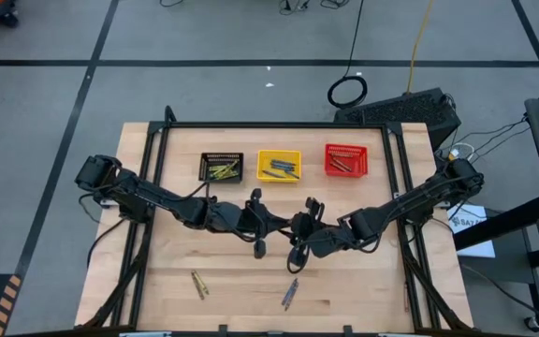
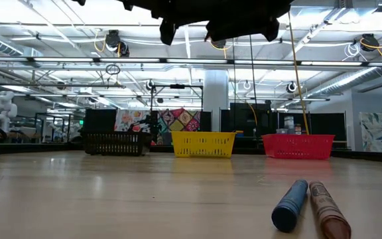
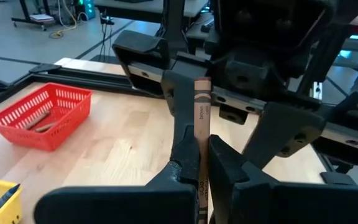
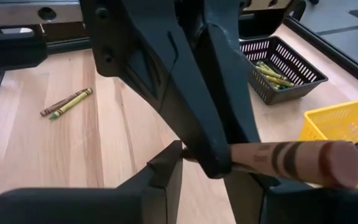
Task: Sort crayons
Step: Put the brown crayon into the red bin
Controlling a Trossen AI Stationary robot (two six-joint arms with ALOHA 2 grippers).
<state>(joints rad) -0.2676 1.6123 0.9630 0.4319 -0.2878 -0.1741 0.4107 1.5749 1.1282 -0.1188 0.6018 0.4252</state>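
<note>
Item: brown crayon, held above mid-table. Left gripper was clamped shut on its lower end, the stick's long axis running crosswise to the fingers. The right gripper's fingers stood apart, set either side of the same crayon, seemingly not yet closed on it; a hand-over looked in progress, the right arm being nearer the red basket.

Remaining stock: blue and brown pair loose near the table's front; yellow-green and brown pair loose to their left. Black basket held yellow-green crayons; yellow basket held blue.
</note>
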